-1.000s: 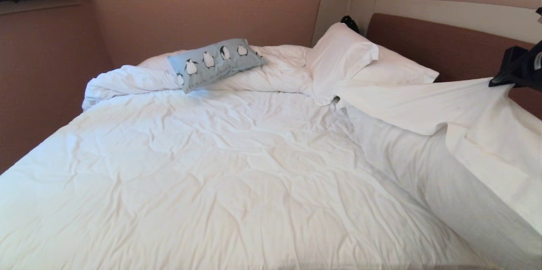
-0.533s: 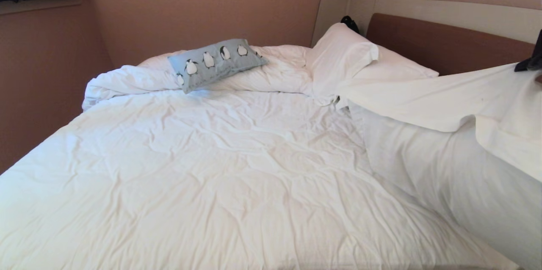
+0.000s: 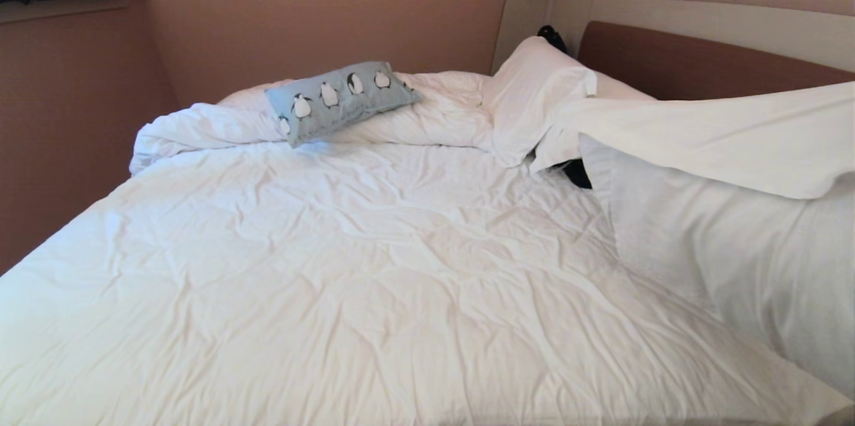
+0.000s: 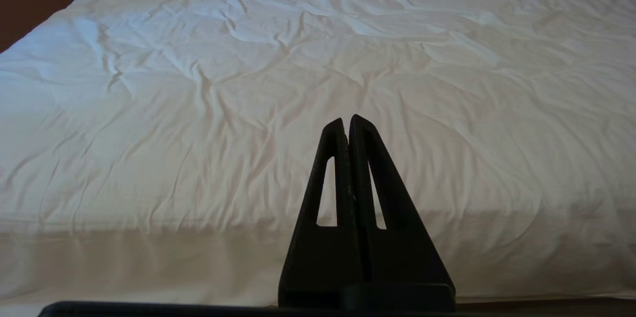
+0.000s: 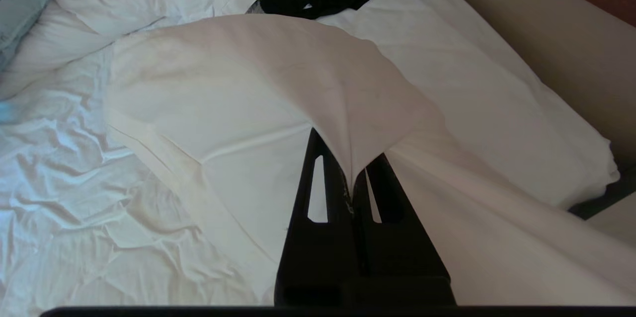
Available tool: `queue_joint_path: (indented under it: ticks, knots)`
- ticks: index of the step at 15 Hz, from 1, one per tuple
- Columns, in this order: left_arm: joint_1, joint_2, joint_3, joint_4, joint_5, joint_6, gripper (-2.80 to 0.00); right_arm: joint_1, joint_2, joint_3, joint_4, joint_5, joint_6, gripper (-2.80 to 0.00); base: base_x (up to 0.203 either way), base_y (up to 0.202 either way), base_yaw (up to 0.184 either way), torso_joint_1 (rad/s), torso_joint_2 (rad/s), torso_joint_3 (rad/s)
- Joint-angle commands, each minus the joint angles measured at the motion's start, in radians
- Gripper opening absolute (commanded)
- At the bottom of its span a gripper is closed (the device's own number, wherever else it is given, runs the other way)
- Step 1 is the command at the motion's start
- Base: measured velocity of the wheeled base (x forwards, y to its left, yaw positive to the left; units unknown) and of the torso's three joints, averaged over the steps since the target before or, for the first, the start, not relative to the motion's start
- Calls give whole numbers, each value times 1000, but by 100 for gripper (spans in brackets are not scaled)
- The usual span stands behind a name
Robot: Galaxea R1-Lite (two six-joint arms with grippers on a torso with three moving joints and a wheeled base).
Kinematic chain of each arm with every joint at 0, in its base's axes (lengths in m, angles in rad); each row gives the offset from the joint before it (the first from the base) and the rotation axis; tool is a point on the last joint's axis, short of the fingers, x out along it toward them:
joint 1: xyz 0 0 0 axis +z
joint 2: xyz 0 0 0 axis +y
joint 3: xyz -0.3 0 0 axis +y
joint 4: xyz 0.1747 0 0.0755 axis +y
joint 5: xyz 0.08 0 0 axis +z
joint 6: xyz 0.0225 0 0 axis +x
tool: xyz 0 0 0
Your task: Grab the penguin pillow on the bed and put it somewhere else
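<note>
White sheet (image 3: 721,139), pinched in the right claw (image 5: 352,183), now hangs higher; one grey-blue penguin pillow (image 3: 342,100) stays put; left claw (image 4: 348,123) pressed together.

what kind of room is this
Most likely a bedroom, possibly a hotel room. A large bed with a rumpled white duvet fills the view, a brown padded headboard stands behind white pillows, and a penguin pillow lies on the bunched bedding near the wall.
</note>
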Motion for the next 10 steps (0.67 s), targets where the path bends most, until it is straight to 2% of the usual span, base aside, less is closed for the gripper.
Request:
queue_joint_path:
  ticks: [1, 5, 10]
  knots:
    - [0, 1, 0, 0, 0, -1, -280, -41, -38, 15, 1, 35, 1, -280, 0, 0, 0, 0, 0, 0]
    - [0, 0, 0, 0, 0, -2, -280, -90, -57, 23, 0, 35, -1, -280, 0, 0, 0, 0, 0, 0]
    - [0, 0, 0, 0, 0, -1, -280, -96, -48, 26, -1, 37, -4, -280, 0, 0, 0, 0, 0, 0]
